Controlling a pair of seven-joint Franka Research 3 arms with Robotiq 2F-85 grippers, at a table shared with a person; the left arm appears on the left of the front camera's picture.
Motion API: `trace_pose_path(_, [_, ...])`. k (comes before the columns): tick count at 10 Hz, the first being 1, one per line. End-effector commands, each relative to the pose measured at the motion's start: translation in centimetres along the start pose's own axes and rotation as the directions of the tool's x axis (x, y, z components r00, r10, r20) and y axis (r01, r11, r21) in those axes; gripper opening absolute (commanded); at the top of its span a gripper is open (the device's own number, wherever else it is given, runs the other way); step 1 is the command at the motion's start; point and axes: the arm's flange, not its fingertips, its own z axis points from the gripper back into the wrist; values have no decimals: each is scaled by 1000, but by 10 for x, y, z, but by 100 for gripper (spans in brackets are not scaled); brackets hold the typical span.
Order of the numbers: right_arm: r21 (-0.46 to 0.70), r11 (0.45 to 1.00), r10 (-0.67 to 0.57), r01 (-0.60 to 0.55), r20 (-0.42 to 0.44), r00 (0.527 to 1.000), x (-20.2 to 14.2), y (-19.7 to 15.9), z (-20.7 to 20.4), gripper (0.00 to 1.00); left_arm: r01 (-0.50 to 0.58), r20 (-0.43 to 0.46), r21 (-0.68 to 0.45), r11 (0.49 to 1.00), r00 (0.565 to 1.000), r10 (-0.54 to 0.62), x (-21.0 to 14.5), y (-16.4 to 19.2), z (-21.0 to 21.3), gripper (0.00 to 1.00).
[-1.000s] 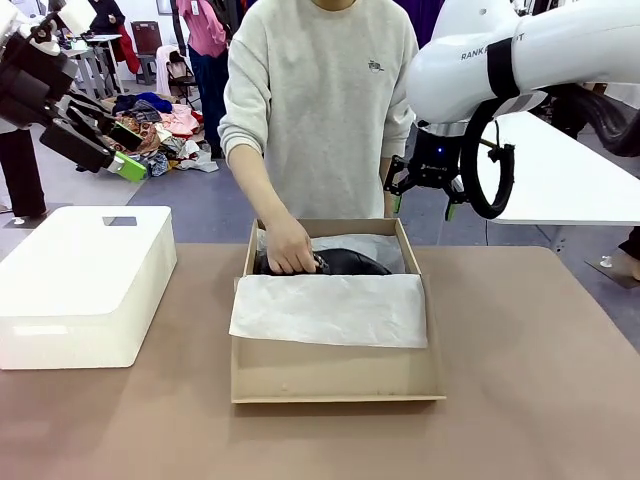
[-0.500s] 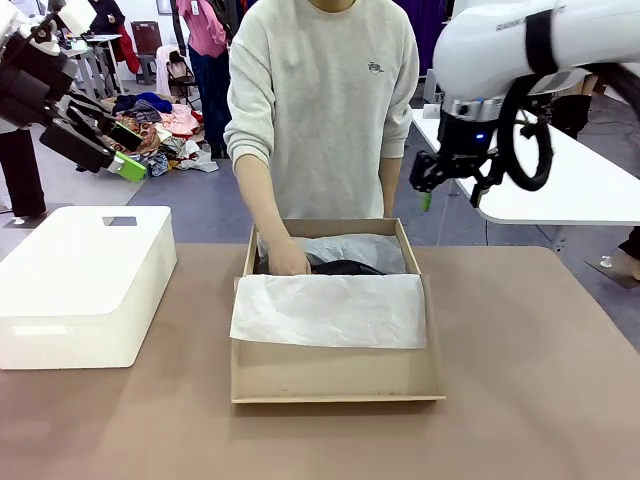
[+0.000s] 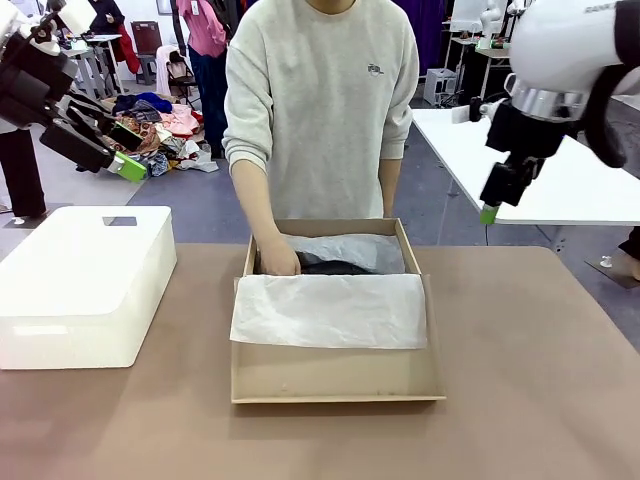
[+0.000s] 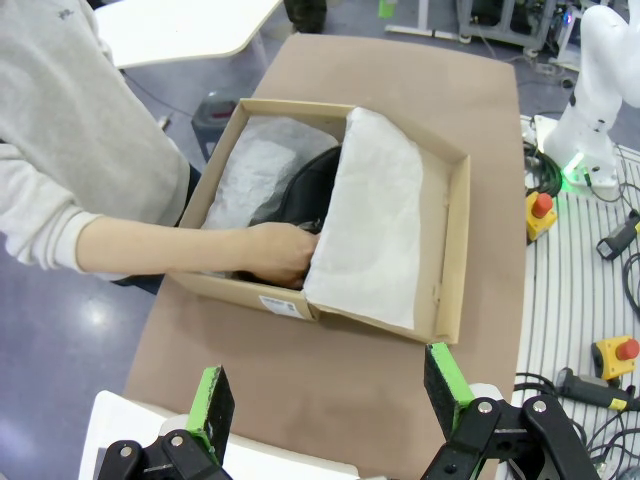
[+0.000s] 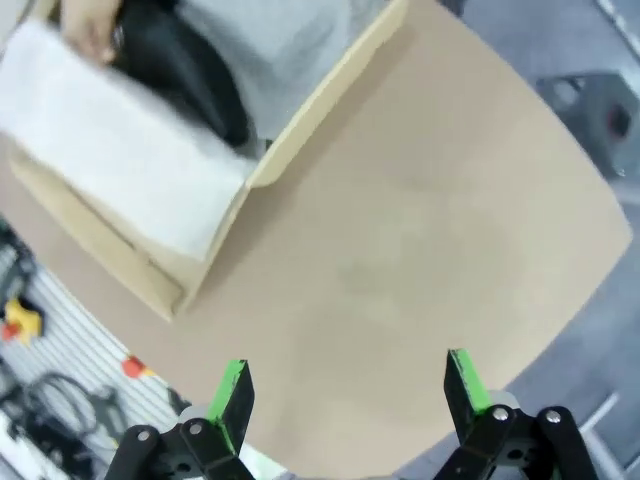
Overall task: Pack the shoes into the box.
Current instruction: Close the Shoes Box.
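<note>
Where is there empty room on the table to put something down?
The biggest bare patch of table is right of the box. There is also a strip along the box's near side and a gap between it and the white bin. Inside the box is crowded: tissue paper, a shoe, the person's hand.

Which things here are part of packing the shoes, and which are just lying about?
Part of the job:
- the black shoes, mostly hidden inside the box
- the cardboard box
- the white tissue paper lying over its front half
- the person's hand reaching inside

Just lying about:
- the white bin, apart from the box
- the heap of clothes on the floor behind
- the white table at the back
</note>
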Motion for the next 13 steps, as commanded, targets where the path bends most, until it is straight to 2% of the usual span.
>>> trace_pose_path(1, [44,984,170,-171,34,985,-23,-8,-2,100,10,15,-10,1000,1000,-9,0,0,0,100])
trace_pose_path(2, [43,964,261,-263,37,965,-29,-10,-2,100,10,15,-10,1000,1000,-9,0,0,0,100])
trace_pose_path(3, [50,951,303,-306,57,951,-32,-14,-3,100,10,15,-10,1000,1000,-9,0,0,0,100])
trace_pose_path(4, [70,956,279,-284,68,958,-32,-15,-5,100,10,15,-10,1000,1000,-9,0,0,0,100])
trace_pose_path(5, [18,969,245,-245,13,969,-26,-13,-1,100,10,15,-10,1000,1000,-9,0,0,0,100])
trace_pose_path(10, [18,969,245,-245,13,969,-26,-13,-1,100,10,15,-10,1000,1000,-9,0,0,0,100])
trace_pose_path(11, [28,963,269,-269,20,963,-28,-14,-2,100,10,15,-10,1000,1000,-9,0,0,0,100])
trace_pose_path(13, [55,907,415,-418,60,908,-31,-13,-3,100,10,15,-10,1000,1000,-9,0,0,0,100])
